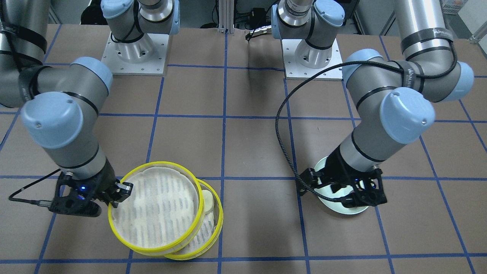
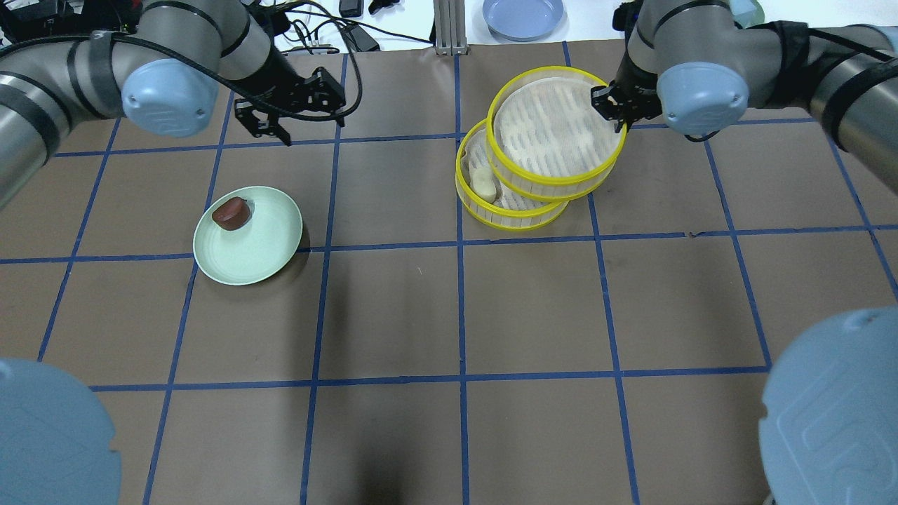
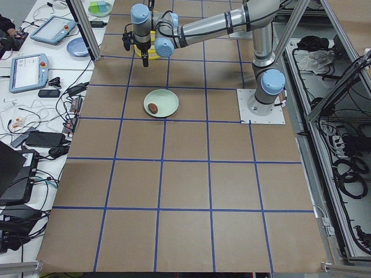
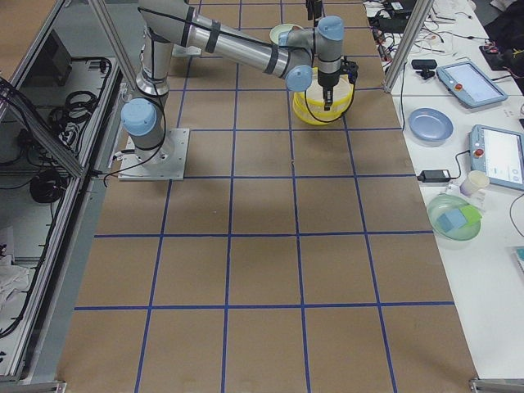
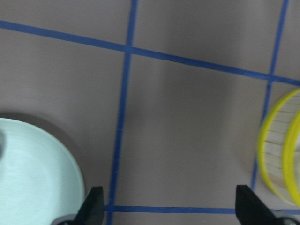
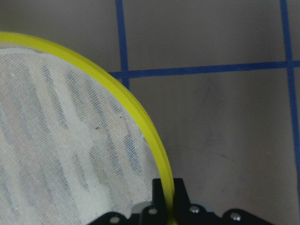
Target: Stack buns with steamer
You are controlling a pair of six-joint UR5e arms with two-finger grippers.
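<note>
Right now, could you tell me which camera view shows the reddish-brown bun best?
The overhead exterior view: the reddish-brown bun lies unobstructed on the pale green plate. Exterior left shows it small; in the front-facing view the left arm covers it; the remaining views do not show it clearly.
</note>
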